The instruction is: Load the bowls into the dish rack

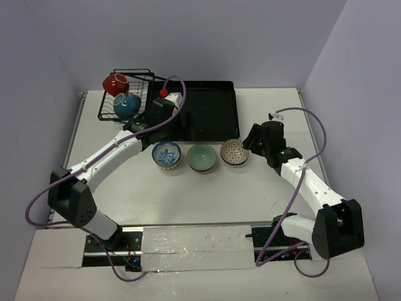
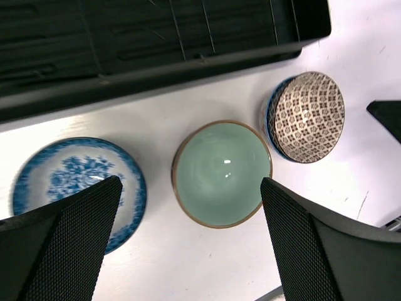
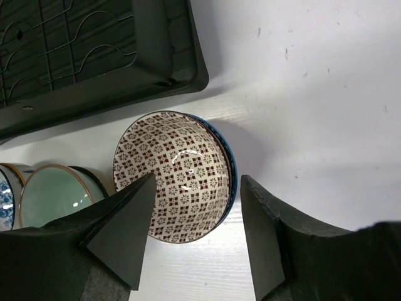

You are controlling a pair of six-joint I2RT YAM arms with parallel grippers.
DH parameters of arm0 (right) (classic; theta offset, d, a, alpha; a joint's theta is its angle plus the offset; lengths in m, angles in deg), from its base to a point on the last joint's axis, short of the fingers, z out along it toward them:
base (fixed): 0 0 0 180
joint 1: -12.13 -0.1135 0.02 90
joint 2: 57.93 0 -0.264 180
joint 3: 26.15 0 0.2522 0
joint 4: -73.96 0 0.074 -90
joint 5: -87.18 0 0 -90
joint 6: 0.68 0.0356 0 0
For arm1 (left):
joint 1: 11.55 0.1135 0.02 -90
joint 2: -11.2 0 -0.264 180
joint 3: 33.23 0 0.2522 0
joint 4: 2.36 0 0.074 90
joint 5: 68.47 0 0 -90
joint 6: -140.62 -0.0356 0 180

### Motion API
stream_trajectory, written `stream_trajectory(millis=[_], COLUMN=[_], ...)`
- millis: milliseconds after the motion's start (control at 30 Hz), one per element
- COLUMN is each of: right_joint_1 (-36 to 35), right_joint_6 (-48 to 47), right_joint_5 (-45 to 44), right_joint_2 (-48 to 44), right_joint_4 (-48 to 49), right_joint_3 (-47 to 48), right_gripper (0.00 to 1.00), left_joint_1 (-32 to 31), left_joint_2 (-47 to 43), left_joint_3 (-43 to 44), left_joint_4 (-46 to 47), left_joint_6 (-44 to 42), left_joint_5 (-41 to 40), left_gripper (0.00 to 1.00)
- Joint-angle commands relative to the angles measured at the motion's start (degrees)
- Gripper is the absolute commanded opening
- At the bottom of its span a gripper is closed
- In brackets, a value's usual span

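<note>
**Next pick falls to the right side**

Our right claw (image 3: 197, 180) stands part-open astride the brown-patterned ceramic bowl (image 3: 172, 169), not clamped on it; this arm is the nearer. The black ridged plastic dish rack (image 3: 169, 56) lies just beyond that claw, leftward, its long side running crosswise. Our left claw (image 2: 191, 183), spread wide and empty, hangs over the pale green bowl (image 2: 219, 169), with the blue-and-white floral bowl (image 2: 69, 175) beside one finger. We count more than five bowls: three stacks outside the rack, and a red bowl (image 1: 116, 83) and a teal bowl (image 1: 127, 105) in its wire basket (image 1: 133, 71).

White table (image 1: 207, 200), pale grey walls (image 1: 219, 37)
</note>
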Motion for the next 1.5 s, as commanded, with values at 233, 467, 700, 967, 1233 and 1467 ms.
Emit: stream_trajectory(millis=[233,467,700,967,1233,1467], right_joint_1=[0.01,0.00,-0.61,-2.45,-5.44,-7.20], right_joint_6=[1.42,1.86,1.25,0.02,-1.30,-3.67], right_joint_5=[1.96,-1.02,-3.04,-5.07,-9.98,-14.56], right_joint_2=[4.85,8.29,10.75,12.34,13.13,10.94], right_joint_4=[4.29,4.29,4.03,3.33,0.96,-2.91], right_joint_3=[-1.37,-1.01,-0.31,1.53,3.38,5.14], right_gripper=[0.52,0.44,0.35,0.23,0.11,0.00], left_joint_1=[-3.20,-3.47,-3.47,-3.46,-3.47,-3.46], left_joint_2=[4.34,4.25,3.46,2.41,1.62,0.39], left_joint_3=[0.92,1.01,1.45,1.89,1.71,2.06], left_joint_4=[3.26,3.18,2.21,0.98,0.72,0.10], left_joint_6=[2.75,2.58,1.44,0.21,-0.32,-0.76], left_joint_5=[0.25,0.25,-1.57,-3.00,-4.32,-4.49], left_gripper=[0.97,0.97,0.97,0.97,0.97,0.97])
